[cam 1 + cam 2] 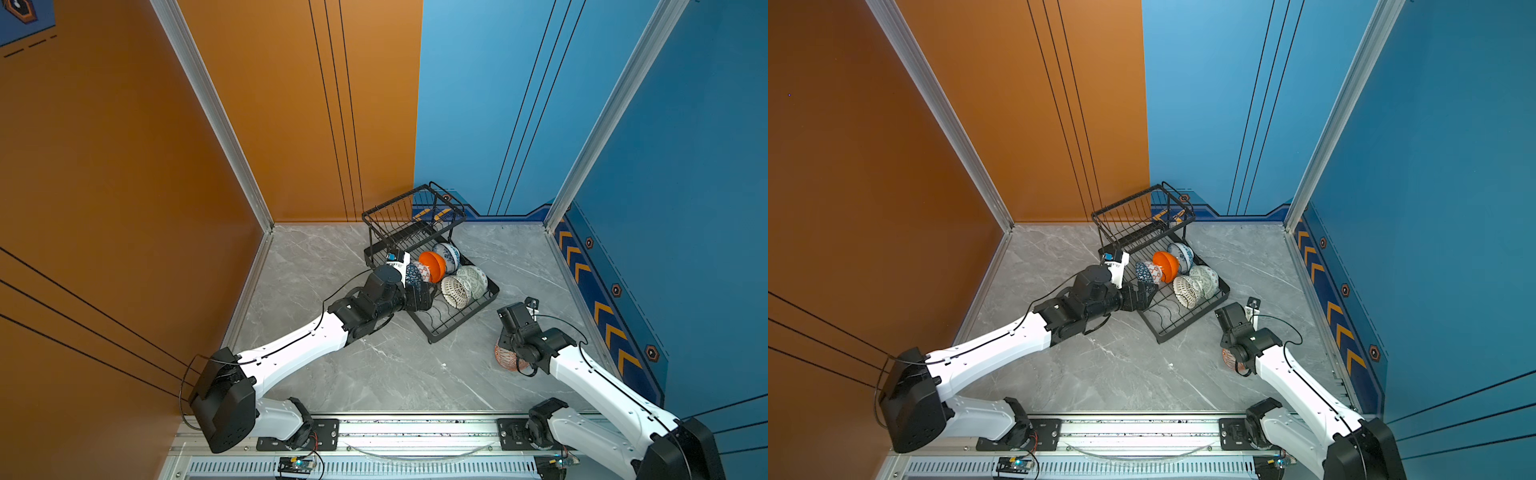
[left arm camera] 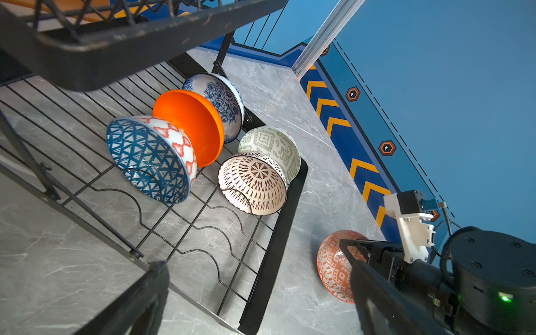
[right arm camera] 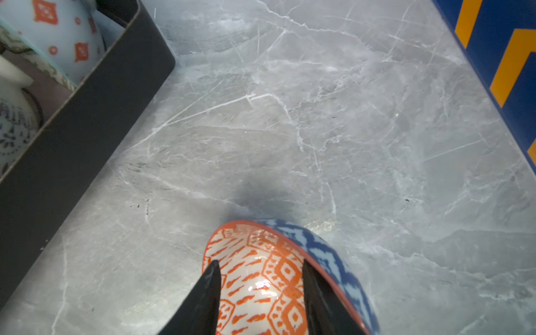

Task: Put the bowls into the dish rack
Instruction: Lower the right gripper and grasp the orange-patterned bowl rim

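Over the near left edge of the dish rack [image 2: 287,208], the left tool [image 1: 1140,296] hangs with its jaws spread wide and nothing between them. Five bowls stand on edge in the rack's lower tier. One row holds the blue triangle bowl [image 2: 148,159], the plain orange bowl [image 2: 191,124] and the white-blue floral bowl [image 2: 220,101], nested close. Beside them the black lattice bowl [image 2: 252,182] leans against the pale green bowl [image 2: 269,145]. The wavy slots nearest the robot are bare, and so is the raised basket.

Right of the rack and apart from it, the red-orange bowl [image 2: 333,266] sits tipped up on the table [image 1: 374,374], its patterned inside facing the right arm. The right tool [image 3: 259,264] is down at this bowl, its jaws partly apart with the bowl's inner wall showing between them. Whether either finger presses the rim cannot be told.

By the look of it, the step in hand is the last bowl. The next move calls for one finger inside and one outside the wall, a firm pinch, then a lift over the black side rail and a tilt into a free slot.
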Available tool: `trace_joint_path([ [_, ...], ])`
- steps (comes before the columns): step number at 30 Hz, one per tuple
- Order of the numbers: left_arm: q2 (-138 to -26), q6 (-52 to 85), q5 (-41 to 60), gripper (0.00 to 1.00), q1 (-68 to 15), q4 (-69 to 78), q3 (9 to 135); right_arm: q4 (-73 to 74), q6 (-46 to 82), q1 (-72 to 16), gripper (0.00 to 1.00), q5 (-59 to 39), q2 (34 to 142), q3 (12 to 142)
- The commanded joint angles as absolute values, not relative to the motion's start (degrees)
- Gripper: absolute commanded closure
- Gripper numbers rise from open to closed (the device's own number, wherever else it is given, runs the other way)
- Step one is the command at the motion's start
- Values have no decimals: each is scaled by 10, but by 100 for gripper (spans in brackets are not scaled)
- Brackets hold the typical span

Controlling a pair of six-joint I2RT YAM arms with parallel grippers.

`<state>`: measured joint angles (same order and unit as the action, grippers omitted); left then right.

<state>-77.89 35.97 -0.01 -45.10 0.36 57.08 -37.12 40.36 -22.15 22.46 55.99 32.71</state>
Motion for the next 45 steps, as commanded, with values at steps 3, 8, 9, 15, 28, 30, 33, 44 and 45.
trace_joint_path([
  [3,-779,352,-4,2,-449,3,563,-392,410,-195,47,217,549,316],
  [8,-775,351,-5,2,-448,2,562,-382,407,-173,47,199,547,308],
  [9,-775,351,-5,2,-448,2,561,-381,407,-172,46,195,548,306],
  [15,-776,352,-4,2,-447,7,555,-373,416,-170,45,182,543,291],
  [28,-773,351,-2,2,-443,9,552,-394,408,-169,34,158,490,307],
  [30,-774,351,-1,2,-442,9,553,-397,398,-171,33,144,496,316],
  [33,-771,351,-3,2,-442,9,554,-392,389,-182,33,128,514,324],
  [44,-761,351,-3,2,-437,2,552,-351,377,-220,50,133,605,320],
  [45,-761,351,-3,2,-437,2,551,-350,377,-223,54,133,611,320],
])
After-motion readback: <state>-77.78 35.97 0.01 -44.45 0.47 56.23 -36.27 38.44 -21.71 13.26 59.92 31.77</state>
